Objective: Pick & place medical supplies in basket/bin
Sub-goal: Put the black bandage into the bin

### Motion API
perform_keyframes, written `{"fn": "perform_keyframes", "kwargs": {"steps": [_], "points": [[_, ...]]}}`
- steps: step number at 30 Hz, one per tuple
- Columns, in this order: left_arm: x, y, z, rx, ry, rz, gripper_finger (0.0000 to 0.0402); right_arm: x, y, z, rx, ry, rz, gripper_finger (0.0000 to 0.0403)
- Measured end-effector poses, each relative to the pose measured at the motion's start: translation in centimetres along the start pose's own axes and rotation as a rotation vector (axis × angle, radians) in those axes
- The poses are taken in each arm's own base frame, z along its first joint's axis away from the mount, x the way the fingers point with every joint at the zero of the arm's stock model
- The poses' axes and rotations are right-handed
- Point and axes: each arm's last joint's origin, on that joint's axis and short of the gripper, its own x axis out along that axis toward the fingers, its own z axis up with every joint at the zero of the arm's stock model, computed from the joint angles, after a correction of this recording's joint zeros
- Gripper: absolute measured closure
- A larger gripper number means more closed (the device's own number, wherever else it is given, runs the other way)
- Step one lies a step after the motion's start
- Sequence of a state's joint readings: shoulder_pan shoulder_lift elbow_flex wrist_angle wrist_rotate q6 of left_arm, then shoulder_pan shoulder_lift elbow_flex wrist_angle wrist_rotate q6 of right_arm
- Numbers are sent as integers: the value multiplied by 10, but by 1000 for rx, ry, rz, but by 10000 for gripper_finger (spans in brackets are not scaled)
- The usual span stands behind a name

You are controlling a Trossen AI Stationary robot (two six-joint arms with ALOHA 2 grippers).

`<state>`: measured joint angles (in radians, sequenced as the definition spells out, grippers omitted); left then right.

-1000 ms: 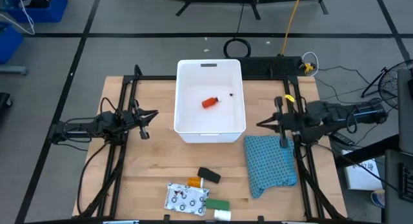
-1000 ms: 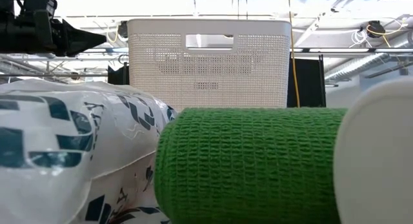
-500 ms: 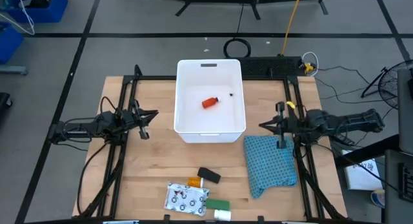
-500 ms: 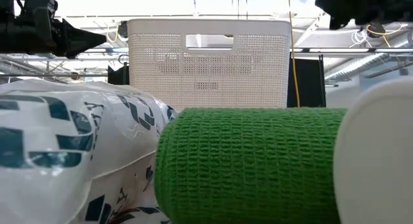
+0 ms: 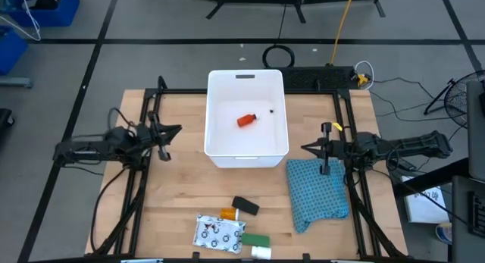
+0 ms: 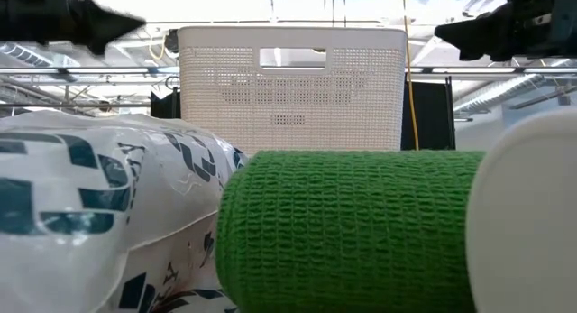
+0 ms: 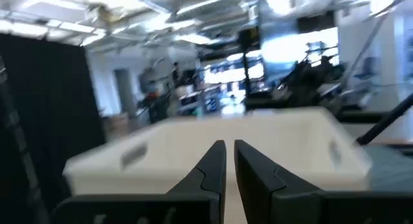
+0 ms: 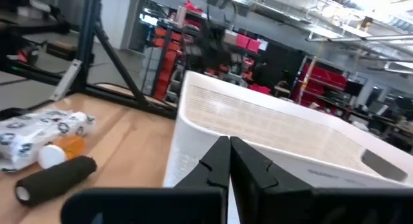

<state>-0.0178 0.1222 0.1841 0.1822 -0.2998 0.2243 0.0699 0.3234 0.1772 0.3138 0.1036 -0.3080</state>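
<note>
White rectangular plastic tub (image 5: 220, 153) sitting at table centre, red tube (image 5: 247, 120) lying inside. Remaining supplies clustering at 6 o'clock: black roll (image 5: 245, 205), orange bottle (image 5: 228, 214), flat white printed packet (image 5: 218, 233), green roll (image 5: 256, 239). Left gripper (image 5: 171, 132) hovering at 9 o'clock, right gripper (image 5: 311, 148) at 3 o'clock; both pressed together, empty, likely parking between picks.

No legible text, label, brand or number is showing in any view. The flat white packet (image 5: 219, 233) at the counter's near edge is carrying dark prints, but these are not reading as letters.
</note>
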Motion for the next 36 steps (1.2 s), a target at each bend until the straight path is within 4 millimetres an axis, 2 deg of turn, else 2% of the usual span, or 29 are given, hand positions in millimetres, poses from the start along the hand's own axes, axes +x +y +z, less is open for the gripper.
{"fn": "perform_keyframes", "kwargs": {"steps": [4, 7, 12, 16, 22, 27, 31, 36], "points": [[21, -2, 48, 11, 24, -56, 364, 0, -3, -1, 15, 11, -21, 403], [51, -13, 75, 70, 129, -115, 364, 0, -3, -1, 28, 11, -23, 403], [109, -52, 107, 207, 321, -268, 364, 0, -3, -2, 49, 16, -21, 403], [147, -86, 121, 258, 457, -289, 364, 0, -2, -2, 57, 18, -20, 403], [180, -143, 108, 298, 625, -373, 364, 0, -2, -4, 55, 40, -14, 403], [190, -190, 76, 362, 713, -526, 355, 0, -2, -4, 55, 41, -14, 403], [198, -212, 55, 321, 776, -585, 298, 0, -2, -4, 64, 41, -15, 403], [207, -229, 30, 270, 855, -583, 192, 0, -2, -4, 79, 41, -15, 403]]}}
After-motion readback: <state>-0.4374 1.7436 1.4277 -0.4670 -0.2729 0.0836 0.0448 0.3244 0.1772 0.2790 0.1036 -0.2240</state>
